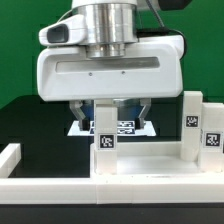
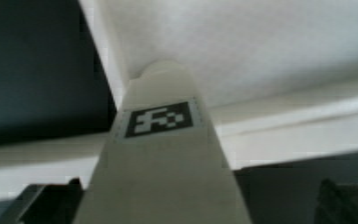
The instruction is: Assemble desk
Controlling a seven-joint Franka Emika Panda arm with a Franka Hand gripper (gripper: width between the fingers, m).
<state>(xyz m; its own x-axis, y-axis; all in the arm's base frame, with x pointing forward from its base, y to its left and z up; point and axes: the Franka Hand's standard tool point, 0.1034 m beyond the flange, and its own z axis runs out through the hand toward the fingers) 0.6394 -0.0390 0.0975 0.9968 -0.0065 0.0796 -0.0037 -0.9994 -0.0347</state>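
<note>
Hiding the tabletop [image 1: 60, 185] edge, end effector [image 1: 108, 118] open.

The gripper [image 1: 110, 118] hangs over the middle of the table [image 1: 25, 120], and its two fingers [image 1: 83, 113] stand one on each side of an upright leg [image 1: 104, 135] without touching it, as far as the exterior view shows. This leg stands on the tabletop tray [image 1: 60, 185], which lies in front, nearest to the camera. On the exterior view's right two more legs stand upright on the tray — one leg [image 1: 190, 125] just beside the other leg [image 1: 213, 135]. Behind the gripper the marker board [image 1: 128, 127] lies flat on the table. In the wrist view the leg [image 2: 158, 150] rises between the fingers [image 2: 43, 200].
</note>
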